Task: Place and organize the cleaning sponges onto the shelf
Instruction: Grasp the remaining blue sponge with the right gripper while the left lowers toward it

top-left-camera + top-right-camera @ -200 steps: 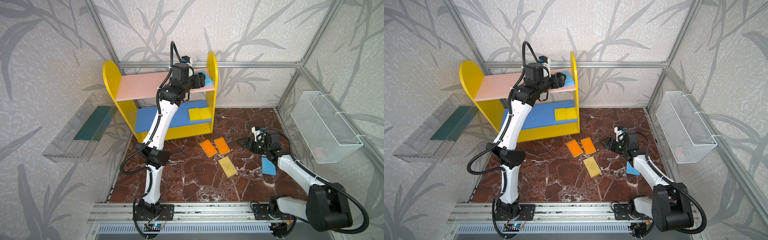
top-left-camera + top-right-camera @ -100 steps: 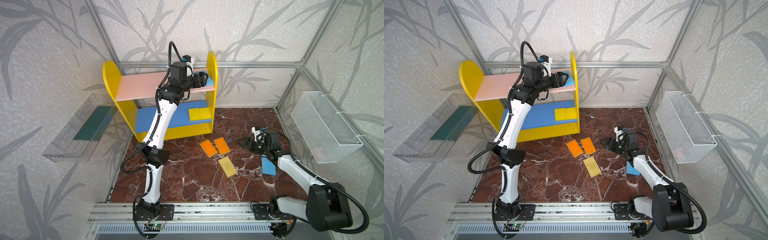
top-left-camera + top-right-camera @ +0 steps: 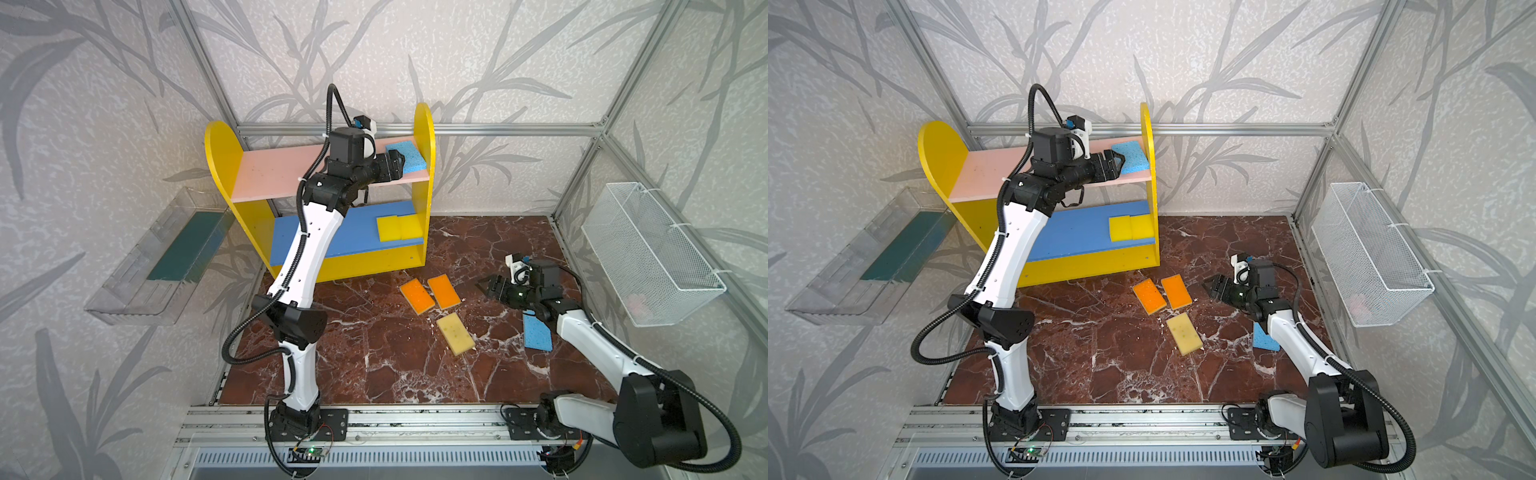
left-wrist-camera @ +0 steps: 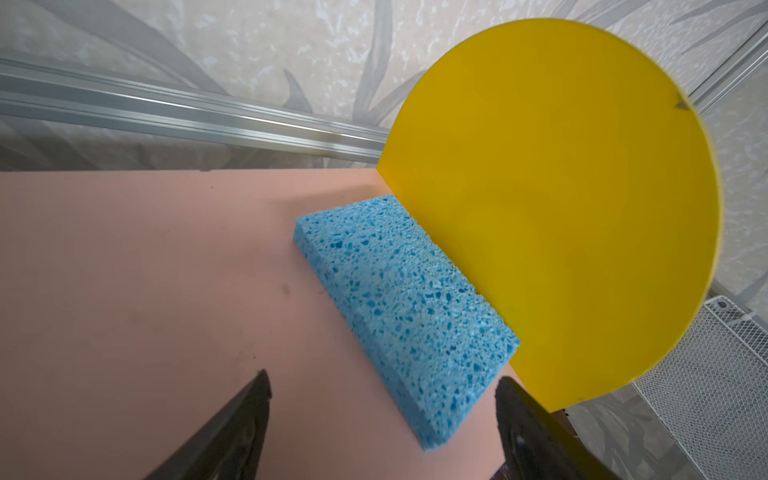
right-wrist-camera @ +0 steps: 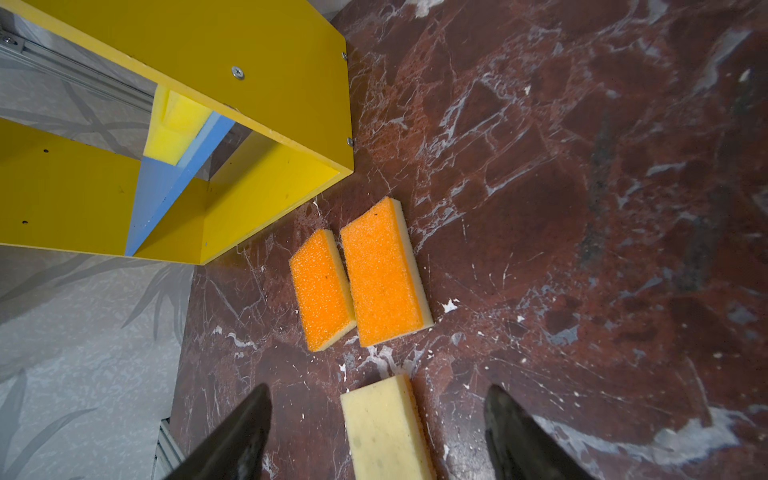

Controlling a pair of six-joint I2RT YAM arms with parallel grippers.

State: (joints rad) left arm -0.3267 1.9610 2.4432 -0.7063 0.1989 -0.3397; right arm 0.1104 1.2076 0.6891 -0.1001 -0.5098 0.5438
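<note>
**Claw state.** Your left claw (image 4: pixel 382 378) is spread wide and holds nothing. It sits at the front edge of the pink upper board (image 3: pixel 270 174) of the shelf (image 3: pixel 424 124). Your right claw (image 5: pixel 377 388) is also spread and empty, above the bench (image 3: pixel 374 353) in front of the shelf.

**Sponge locations.**
- One light blue sponge (image 4: pixel 399 299) lies flat on the pink upper board, its long edge against a yellow side panel.
- Two bright yellow sponges (image 3: pixel 401 227) sit side by side on the shelf's blue middle board (image 3: pixel 332 237).
- Two orange sponges (image 3: pixel 430 293) lie on the bench just in front of the shelf base.
- The pale speckled sponge (image 3: pixel 455 333) lies farther out.
- A second blue sponge (image 3: pixel 536 332) lies farthest from the shelf, partly under the right arm.

**Handling.** Treat each sponge as light, soft and compressible, with a rough surface unlikely to slip. Grip across the short width at mid-length and close gently, because the foam will probably squash and bow. The orange pair lie almost touching, so approach from an outer long edge.
</note>
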